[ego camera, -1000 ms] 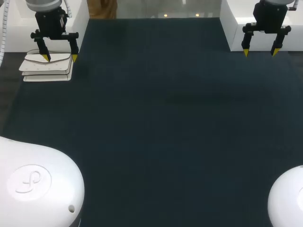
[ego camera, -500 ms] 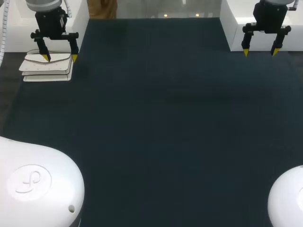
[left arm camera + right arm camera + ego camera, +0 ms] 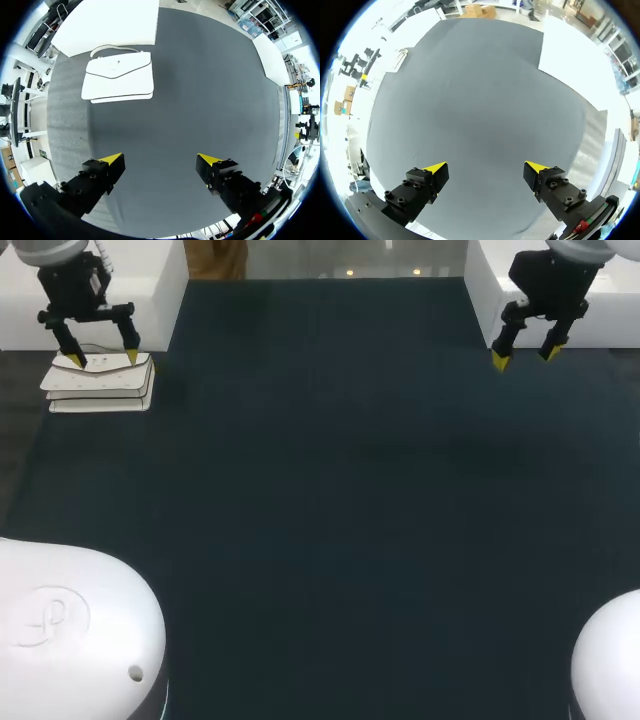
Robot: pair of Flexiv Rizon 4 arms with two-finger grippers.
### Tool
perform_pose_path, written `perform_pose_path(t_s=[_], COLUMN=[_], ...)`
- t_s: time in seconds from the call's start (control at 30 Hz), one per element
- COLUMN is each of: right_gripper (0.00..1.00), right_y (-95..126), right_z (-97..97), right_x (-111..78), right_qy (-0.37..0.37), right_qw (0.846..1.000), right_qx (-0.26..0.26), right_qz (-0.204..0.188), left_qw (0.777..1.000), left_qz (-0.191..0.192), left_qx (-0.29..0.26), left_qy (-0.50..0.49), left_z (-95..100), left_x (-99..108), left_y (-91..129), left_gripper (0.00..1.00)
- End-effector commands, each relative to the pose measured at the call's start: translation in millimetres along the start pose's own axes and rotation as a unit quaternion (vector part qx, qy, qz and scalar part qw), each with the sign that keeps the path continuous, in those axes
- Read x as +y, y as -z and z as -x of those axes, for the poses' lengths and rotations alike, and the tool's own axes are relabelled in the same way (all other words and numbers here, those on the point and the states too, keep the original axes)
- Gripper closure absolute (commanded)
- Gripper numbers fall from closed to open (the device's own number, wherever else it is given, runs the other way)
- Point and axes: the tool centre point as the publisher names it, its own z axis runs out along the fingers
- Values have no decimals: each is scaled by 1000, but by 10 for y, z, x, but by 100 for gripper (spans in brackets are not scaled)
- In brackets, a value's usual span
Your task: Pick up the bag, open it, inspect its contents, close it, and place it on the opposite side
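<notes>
A flat white handbag [image 3: 100, 388] with an envelope flap and a thin strap lies at the far left of the dark table. My left gripper [image 3: 102, 358] hangs open above it, its yellow tips over the bag's rear edge. In the left wrist view the bag [image 3: 118, 77] lies ahead of the open left gripper [image 3: 161, 160], with nothing between the fingers. At the far right, my right gripper [image 3: 523, 358] is open above bare mat, tilted a little. The right wrist view shows the right gripper [image 3: 486, 167] with only dark mat between its fingers.
The dark mat [image 3: 330, 490] covers the table. White raised blocks stand at the back left [image 3: 150, 280] and back right [image 3: 490, 300]. My arms' white bases fill the front corners [image 3: 70, 630] [image 3: 610, 660].
The left gripper has shifted left and slightly back, over the bag. The right gripper has moved left, away from the white block, and turned a little. Both stay open.
</notes>
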Motion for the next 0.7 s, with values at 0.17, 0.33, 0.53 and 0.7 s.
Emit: perform_pose_path(t_s=[0.17, 0.33, 0.53, 0.7], right_gripper=[0, 0, 0, 0], right_y=[-217, -335, -403, -403], right_z=[-238, -341, -422, -422], right_x=[-267, -334, -433, -433], right_qy=[242, 291, 344, 344], right_qw=[957, 937, 915, 915], right_qx=[34, 52, 71, 71], right_qz=[156, 185, 199, 199], left_qw=[997, 996, 995, 994], left_qz=[-8, -18, -19, -9], left_qx=[77, 84, 98, 106], left_qy=[6, 1, -25, -37], left_z=[408, 622, 866, 921], left_x=[-145, -263, -394, -435], left_y=[-176, -267, -340, -353], left_gripper=[0, 0, 0, 0])
